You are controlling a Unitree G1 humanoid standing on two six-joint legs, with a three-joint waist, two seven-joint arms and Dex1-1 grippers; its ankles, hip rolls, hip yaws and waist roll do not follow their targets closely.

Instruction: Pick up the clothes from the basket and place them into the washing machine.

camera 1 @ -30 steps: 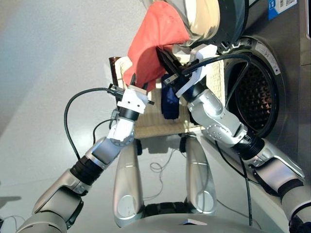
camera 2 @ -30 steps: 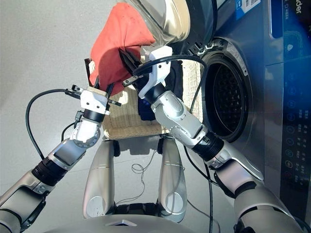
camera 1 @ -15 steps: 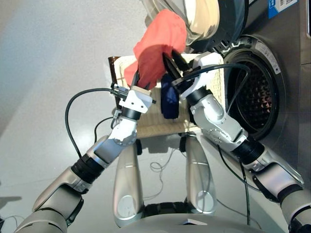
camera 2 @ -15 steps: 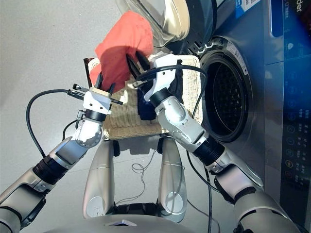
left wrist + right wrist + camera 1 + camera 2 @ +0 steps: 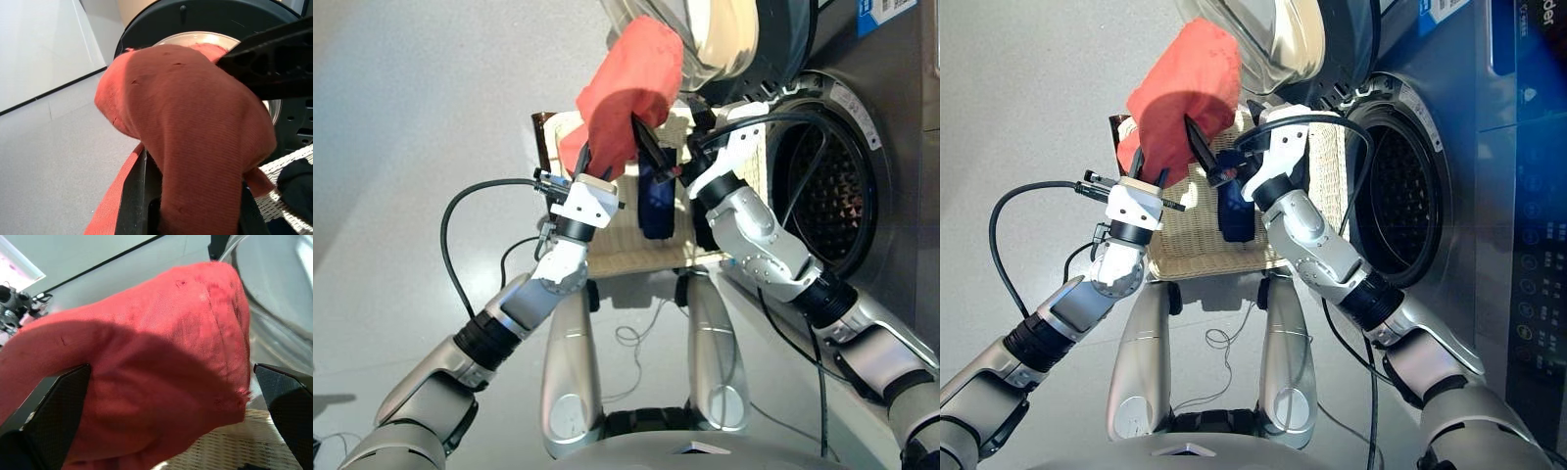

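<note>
My left gripper [image 5: 592,162] is shut on the lower end of the coral-red cloth [image 5: 628,93], which stands bunched up above it, in front of the washing machine's open glass door [image 5: 729,34]. Beside it, my right gripper [image 5: 1203,157] is open, one black finger against the cloth's right side; in the right wrist view its fingers [image 5: 58,421] stand wide apart with the cloth [image 5: 156,382] between them. Below lies the cream wicker basket [image 5: 617,245] with a navy cloth [image 5: 656,201] in it. The washing machine's drum [image 5: 822,196] gapes at the right.
A dark brown strip runs along the side at the basket's far left corner. A black cable [image 5: 455,225] loops off my left wrist, and another runs over my right forearm [image 5: 773,122] in front of the drum opening. Grey floor lies to the left.
The coral-red cloth has gathered from a wide drape into a narrower bunch above my left gripper. My right wrist has swung right, toward the machine, with its fingers still at the cloth.
</note>
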